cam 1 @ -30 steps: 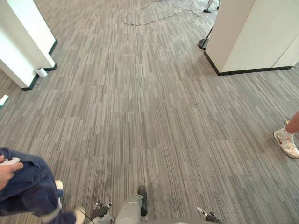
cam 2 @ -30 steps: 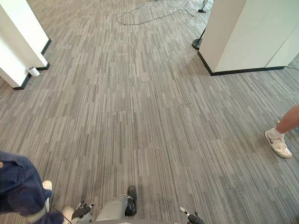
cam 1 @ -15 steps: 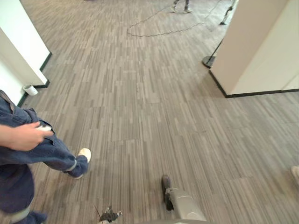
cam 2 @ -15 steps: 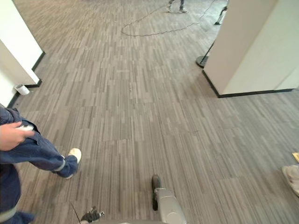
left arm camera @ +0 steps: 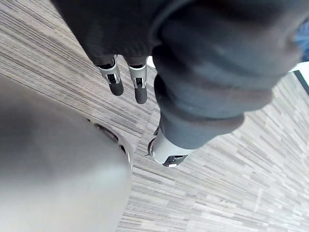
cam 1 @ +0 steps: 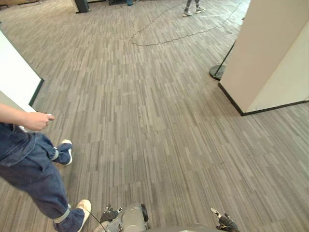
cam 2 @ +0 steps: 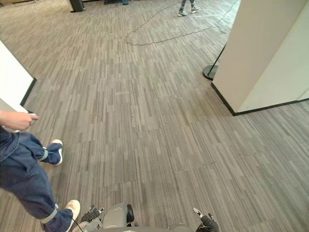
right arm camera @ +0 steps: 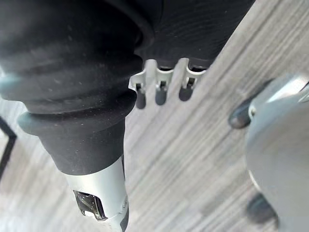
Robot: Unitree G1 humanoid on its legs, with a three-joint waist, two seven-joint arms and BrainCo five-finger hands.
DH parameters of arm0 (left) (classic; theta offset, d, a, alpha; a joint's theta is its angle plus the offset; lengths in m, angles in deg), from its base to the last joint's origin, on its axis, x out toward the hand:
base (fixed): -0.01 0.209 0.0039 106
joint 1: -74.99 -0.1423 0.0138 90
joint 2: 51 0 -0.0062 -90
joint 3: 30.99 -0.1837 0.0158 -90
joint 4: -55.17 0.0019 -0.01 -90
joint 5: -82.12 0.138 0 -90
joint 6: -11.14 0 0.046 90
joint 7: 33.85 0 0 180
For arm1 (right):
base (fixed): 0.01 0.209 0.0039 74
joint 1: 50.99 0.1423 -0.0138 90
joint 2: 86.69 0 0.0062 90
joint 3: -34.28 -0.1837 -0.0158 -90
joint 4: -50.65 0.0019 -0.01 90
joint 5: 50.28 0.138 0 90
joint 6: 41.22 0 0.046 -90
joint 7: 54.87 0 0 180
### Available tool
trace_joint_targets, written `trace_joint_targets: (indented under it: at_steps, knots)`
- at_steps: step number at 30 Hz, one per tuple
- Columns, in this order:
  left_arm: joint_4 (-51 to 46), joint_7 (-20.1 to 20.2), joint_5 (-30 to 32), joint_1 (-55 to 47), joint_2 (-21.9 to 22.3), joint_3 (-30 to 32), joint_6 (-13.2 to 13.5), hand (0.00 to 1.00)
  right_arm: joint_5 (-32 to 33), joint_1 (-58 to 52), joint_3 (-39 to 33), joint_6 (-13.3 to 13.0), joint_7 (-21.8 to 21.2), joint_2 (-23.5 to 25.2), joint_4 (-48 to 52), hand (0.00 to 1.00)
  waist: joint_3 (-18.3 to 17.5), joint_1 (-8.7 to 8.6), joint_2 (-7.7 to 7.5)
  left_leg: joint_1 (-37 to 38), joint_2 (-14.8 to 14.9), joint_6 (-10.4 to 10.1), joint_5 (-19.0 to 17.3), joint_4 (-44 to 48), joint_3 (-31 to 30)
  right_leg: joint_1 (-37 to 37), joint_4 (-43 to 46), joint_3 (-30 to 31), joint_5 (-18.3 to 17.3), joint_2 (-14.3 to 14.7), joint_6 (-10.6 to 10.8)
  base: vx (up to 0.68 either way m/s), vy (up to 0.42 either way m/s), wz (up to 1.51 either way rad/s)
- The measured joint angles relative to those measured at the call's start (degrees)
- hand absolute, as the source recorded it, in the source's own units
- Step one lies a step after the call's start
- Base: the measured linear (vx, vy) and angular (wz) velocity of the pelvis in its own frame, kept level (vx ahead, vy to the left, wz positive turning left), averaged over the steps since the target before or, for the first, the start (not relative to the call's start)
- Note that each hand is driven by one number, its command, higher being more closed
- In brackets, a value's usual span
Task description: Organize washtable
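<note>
I am looking down at grey striped carpet [cam 1: 159, 130], and both hands are hanging low at the near edge of my view, gripping nothing. The left hand [left arm camera: 140, 87] is sitting at about 7 o'clock in the eye views. Its own wrist camera is showing the fingers [left arm camera: 115, 79] pointing down, straight and relaxed, with the thumb [left arm camera: 166, 153] standing apart from them and only carpet beneath. The right hand [right arm camera: 161, 94] is sitting at about 5 o'clock. Its fingers are likewise hanging loose and uncurled and its thumb [right arm camera: 104, 203] is stretching out to one side, touching nothing. I cannot tell where the washtable is lying relative to either hand. At 8 o'clock a person in blue jeans [cam 1: 26, 166] and white shoes [cam 1: 83, 207] is walking beside me, with one bare hand [cam 1: 36, 121] closing on something small that I cannot make out. A white panel [cam 1: 17, 77] is standing at 10 o'clock. A white pillar [cam 1: 270, 53] is rising at 2 o'clock with a round black stand base [cam 1: 217, 72] just beside its corner, and a thin black cable [cam 1: 164, 38] is trailing over the floor at 12 o'clock.
</note>
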Motion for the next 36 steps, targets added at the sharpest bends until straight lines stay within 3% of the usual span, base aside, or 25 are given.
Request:
trace_joint_targets:
  at_steps: [1, 2, 3, 4, 5, 7, 8, 11, 13, 15, 17, 18, 19, 20, 21, 22, 23, 25, 27, 28, 30, 33, 34, 35, 36]
  knots:
    - [0.09, -0.32, 0.02, -0.63, -0.04, 0.05, 0.45, 0.0, -0.54, -0.22, -0.02, 0.1, -0.06, 0.48, -1.4, 0.0, -1.41, 0.84, -0.98, 1.03, -1.13, 3.99, 4.74, 0.97, 1.43, -0.02, 3.38, 1.39, 0.07, -1.86, -0.16, 0.71, 0.444, -0.33]
    - [0.25, -0.5, 0.07, -1.42, -0.6, 1.09, 1.14, 0.0, -1.42, -0.46, -0.14, 0.29, -0.27, 1.77, -2.95, 0.0, -3.88, 1.03, -3.84, 1.17, -3.47, 6.05, 4.17, 1.8, 3.15, -3.72, 11.25, 3.13, 0.39, -4.3, 0.39, 0.72, 0.438, -0.32]
    - [0.27, -0.56, 0.09, -1.52, -0.68, 1.95, 1.35, 0.0, -2.14, -0.44, -0.16, 0.28, -0.36, 2.15, -3.62, 0.0, -4.46, 1.04, -4.8, 1.31, -4.57, 8.3, 2.62, 2.93, 3.98, -5.73, 15.95, 3.97, 1.23, -5.11, 1.82, 0.74, 0.436, -0.19]
    - [0.46, -0.85, 0.05, -1.45, -1.05, 2.83, 1.4, 0.0, -2.91, -0.69, -0.35, 0.28, -0.34, 2.78, -4.21, 0.0, -4.66, 0.83, -6.23, 2.38, -6.44, 10.57, -1.13, 5.99, 5.49, -8.77, 25.16, 6.72, 4.92, -5.86, 5.71, 0.74, 0.404, -0.11]
    - [0.67, -1.26, 0.11, -1.45, -1.22, 3.31, 1.35, 0.0, -3.09, -0.67, -0.96, 0.29, -0.32, 2.87, -4.29, 0.0, -4.42, 0.89, -6.76, 5.14, -7.73, 12.24, -4.74, 8.12, 6.6, -10.83, 33.86, 10.17, 12.07, -5.44, 9.14, 0.72, 0.388, -0.13]
    - [1.78, -1.3, 0.19, -1.23, -1.42, 3.18, 0.97, 0.0, -3.0, -0.81, -1.1, 0.11, -0.46, 2.68, -4.07, 0.0, -3.8, 0.5, -5.94, 10.21, -8.9, 12.96, -8.73, 8.7, 6.8, -13.49, 44.47, 11.06, 18.09, -4.74, 13.27, 0.61, 0.34, -0.21]
    - [2.72, -1.35, 0.2, -1.33, -1.35, 2.16, 0.68, 0.0, -2.95, -0.75, -1.45, -0.47, -0.47, 2.5, -2.85, 0.0, -2.99, -0.48, -4.89, 16.98, -9.96, 13.18, -11.08, 5.74, 6.46, -18.36, 53.94, 5.59, 15.94, -5.85, 11.33, 0.54, 0.331, -0.17]
    - [4.12, -1.16, 0.4, -0.48, -2.14, -2.76, 0.01, 0.0, -2.53, -1.29, -1.84, -1.31, -0.4, 2.09, -0.73, 0.0, -2.3, -2.41, -3.37, 28.73, -10.58, 13.15, -12.01, -3.24, 4.37, -27.14, 57.86, -6.63, 6.29, -6.03, 5.63, 0.55, 0.253, 0.12]
    - [5.2, -0.92, 0.93, 1.46, -2.72, -5.2, -0.56, 0.0, -2.53, -3.11, -2.07, -1.44, -0.46, 1.85, -0.44, 0.0, -1.7, -3.86, -3.5, 33.54, -10.38, 14.22, -13.77, -5.94, 1.44, -32.84, 52.28, -10.96, 1.82, -2.65, 5.98, 0.54, 0.093, 0.7]
    - [5.39, -0.72, 1.48, 4.06, -2.61, -6.01, -0.55, 0.0, -1.77, -6.06, -2.88, -1.03, -0.23, 2.27, -1.15, 0.0, -0.06, -5.56, -2.97, 38.16, -9.41, 14.95, -17.22, -7.05, -2.63, -38.46, 31.45, -13.5, 4.38, 1.36, 6.08, 0.6, 0.005, 1.01]
    - [5.39, -0.46, 2.32, 5.06, -2.75, -6.07, -0.57, 0.0, -1.37, -7.56, -2.99, -0.14, -0.24, 3.11, -2.23, 0.0, 0.2, -7.08, -3.41, 42.6, -10.13, 13.32, -18.58, -10.39, -5.01, -41.54, 12.7, -19.14, 13.0, 0.97, 6.54, 0.6, -0.036, 0.68]
    - [5.46, -0.44, 2.54, 4.93, -2.7, -5.77, -0.62, 0.0, -1.37, -7.78, -3.0, 0.17, -0.25, 3.32, -2.22, 0.0, 0.07, -7.34, -3.1, 44.21, -9.79, 12.2, -18.99, -11.7, -5.16, -43.0, 10.56, -21.03, 14.02, 1.33, 6.02, 0.9, -0.091, 0.54]
    - [5.68, -0.07, 2.71, 4.36, -2.73, -4.84, -0.59, 0.0, -1.39, -8.52, -3.15, 0.67, -0.24, 4.27, -2.2, 0.0, -0.01, -7.53, -3.84, 45.63, -10.54, 11.3, -19.35, -8.24, -5.65, -44.07, 10.01, -21.88, 13.49, 1.65, 3.16, 0.98, -0.12, 0.48]
    - [5.8, 0.14, 2.79, 3.96, -1.93, -3.99, -0.59, 0.0, -1.43, -9.42, -5.03, 1.04, -0.49, 4.46, -1.87, 0.0, -0.42, -7.69, -3.52, 43.91, -9.57, 8.71, -20.4, 1.52, -7.08, -42.86, 11.85, -20.25, 20.68, 2.7, -5.55, 0.83, -0.098, 0.52]
    - [6.11, 0.23, 2.96, 3.79, -1.05, -2.36, -0.64, 0.0, -1.46, -9.9, -6.74, 0.99, -0.62, 4.36, -0.71, 0.0, -0.49, -8.01, -2.57, 41.85, -8.46, 6.74, -19.83, 8.34, -7.63, -41.89, 13.01, -21.13, 21.93, 2.39, -5.96, 0.92, -0.14, 0.36]
    - [6.18, 0.27, 3.11, 3.15, 0.78, 1.84, -0.64, 0.0, -1.44, -10.16, -9.13, 0.87, -0.62, 3.91, 1.25, 0.0, -0.3, -8.01, -0.21, 36.38, -6.68, -1.06, -14.04, 23.05, -7.88, -39.83, 15.09, -22.43, 20.59, 3.76, -6.31, 0.93, -0.13, -0.16]
    - [6.11, 0.22, 3.11, 2.03, 2.26, 6.21, -0.97, 0.0, -1.4, -9.62, -9.03, 0.87, -0.22, 3.27, 3.36, 0.0, -0.09, -6.76, 1.55, 30.04, -4.69, -4.17, 0.45, 36.99, -7.29, -36.94, 15.15, -20.79, 17.27, 6.89, -7.73, 1.11, -0.154, -0.54]
    - [6.01, 0.11, 3.1, 1.0, 2.22, 8.81, -1.66, 0.0, -0.79, -7.07, -8.65, 0.57, 0.17, 3.81, 5.26, 0.0, 0.62, -5.6, 1.2, 21.95, -0.33, -3.62, 2.7, 53.35, -3.89, -31.37, 15.0, -18.06, 13.77, 10.28, -8.43, 0.86, -0.107, -0.99]
    - [3.58, 0.26, 2.86, 0.66, 0.3, 8.21, -1.55, 0.0, 1.33, -4.43, -7.65, -0.02, 0.91, 4.45, 5.13, 0.0, 1.99, -3.82, -1.73, 17.08, 2.78, 1.85, -0.78, 60.08, -0.16, -23.74, 13.25, -13.67, 11.53, 10.93, -8.7, 0.79, -0.088, -0.92]
    - [2.24, 0.27, 2.88, 0.39, -0.11, 7.44, -1.33, 0.0, 2.09, -3.03, -5.66, -0.24, 1.01, 4.53, 5.09, 0.0, 1.96, -2.9, -2.6, 13.63, 4.01, 5.77, -3.83, 59.45, 2.36, -19.32, 10.42, -10.01, 10.86, 10.7, -8.02, 0.69, -0.025, -1.1]
    - [1.64, 0.16, 2.26, 0.44, -0.16, 6.13, -0.54, 0.0, 2.11, -1.45, -3.81, -0.57, 0.83, 3.97, 5.22, 0.0, 1.53, -2.0, -3.15, 8.45, 5.08, 6.47, -6.47, 52.22, 4.35, -14.23, 6.52, -5.67, 9.22, 9.94, -5.52, 0.76, 0.073, -1.01]
    - [1.6, 0.06, 1.49, 0.46, 0.09, 3.58, -0.06, 0.0, 2.01, -0.28, -1.94, -0.33, 0.96, 2.58, 4.25, 0.0, 1.52, -2.22, -1.52, 4.97, 1.87, 5.04, -7.57, 20.16, 5.32, -8.43, 4.28, -2.45, 5.02, 7.34, -2.42, 0.59, 0.161, -0.43]
    - [1.64, -0.02, 1.25, 0.29, 0.43, 3.23, 0.07, 0.0, 1.97, -0.36, -1.81, -0.31, 0.98, 2.15, 3.31, 0.0, 1.41, -2.06, -1.27, 5.29, 0.29, 3.23, -5.94, 7.88, 4.43, -6.76, 3.72, -1.38, 4.1, 6.57, -1.12, 0.69, 0.249, -0.48]
    - [1.63, -0.13, 1.29, 0.0, 0.61, 2.52, 0.38, 0.0, 1.82, -0.91, -1.75, -0.28, 0.98, 1.67, 2.35, 0.0, 1.39, -1.44, -0.13, 4.73, -0.09, -0.95, -3.28, -5.39, 2.82, -3.77, 2.61, 0.72, 3.49, 6.4, -0.07, 0.82, 0.319, -0.58]
    - [1.64, -0.16, 1.29, -0.08, 0.58, 2.14, 0.44, 0.0, 1.78, -1.27, -1.75, -0.36, 0.97, 1.61, 2.22, 0.0, 1.23, -0.88, 0.34, 4.45, 0.15, -1.08, -3.21, -7.58, 1.64, -2.81, 2.52, 1.55, 2.94, 6.41, 0.81, 0.7, 0.312, -0.77]
